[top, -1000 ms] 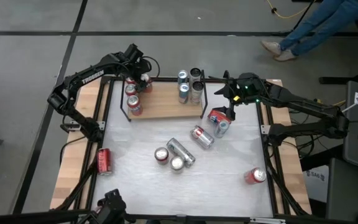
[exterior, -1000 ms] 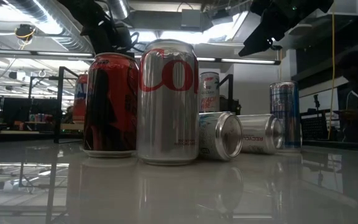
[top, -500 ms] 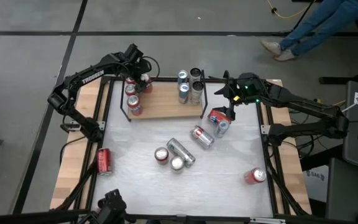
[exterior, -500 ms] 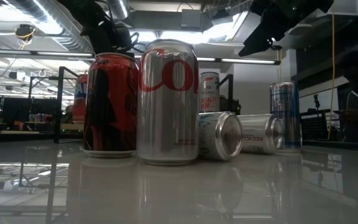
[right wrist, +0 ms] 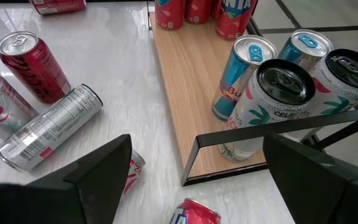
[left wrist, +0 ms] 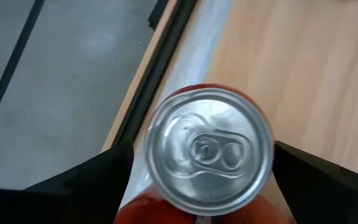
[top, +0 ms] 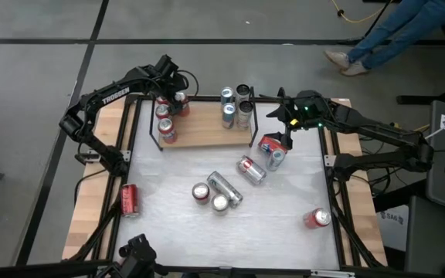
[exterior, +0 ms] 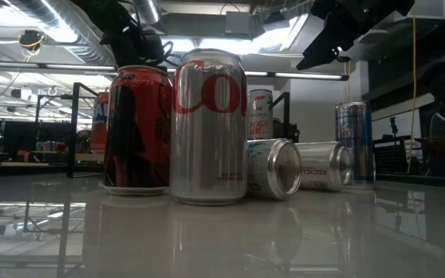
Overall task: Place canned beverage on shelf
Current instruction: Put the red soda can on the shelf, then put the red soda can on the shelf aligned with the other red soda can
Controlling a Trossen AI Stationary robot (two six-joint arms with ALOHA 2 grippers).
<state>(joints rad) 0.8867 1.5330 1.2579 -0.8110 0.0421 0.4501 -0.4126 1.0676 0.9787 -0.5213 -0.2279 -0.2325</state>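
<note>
At the far left corner of the shelf [top: 207, 133]: left gripper [top: 178, 95] right over a red can [left wrist: 210, 152]. Stands upright on the wood, with more red cans [top: 164, 120] just beside. Open, not squeezing the can.

Just past the right end of the shelf: right gripper [top: 283, 117], spread wide, holding nothing. Hangs near tall blue and silver cans [top: 235, 106] standing on the shelf's right end.

On the white table [top: 284, 232]: more cans [top: 222, 189], some standing, some lying down.
</note>
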